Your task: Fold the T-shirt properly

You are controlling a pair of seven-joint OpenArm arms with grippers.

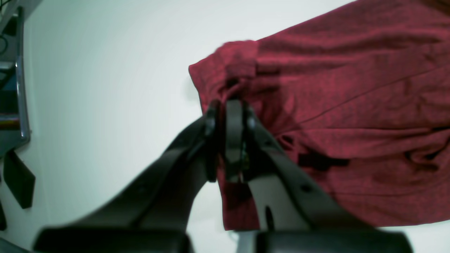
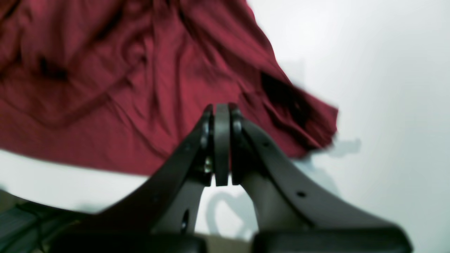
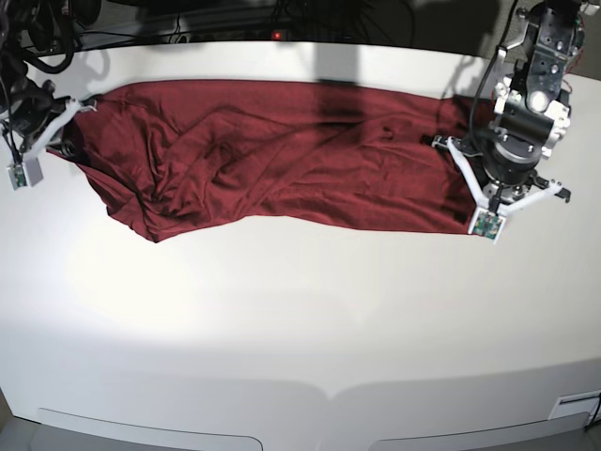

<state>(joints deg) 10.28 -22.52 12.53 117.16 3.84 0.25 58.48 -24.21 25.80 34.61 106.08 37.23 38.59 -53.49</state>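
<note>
Base view: T-shirt (image 3: 282, 160) spread wrinkled across table's (image 3: 282, 319) far half | left gripper (image 1: 230, 105) pinching its edge | right gripper (image 2: 221, 109) clamped tight, apparently on cloth, blurred.

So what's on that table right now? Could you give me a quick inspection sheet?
Surface: white table, bare in front.
Job's things: maroon shirt spread wrinkled across the far side.
Clutter: nothing seen.
Tools: left tool shut on the shirt's edge; right tool shut, over the shirt, grip on it unclear.
Cables: dark cables at the far corner beyond the right arm.
Surroundings: dark behind the table.
</note>
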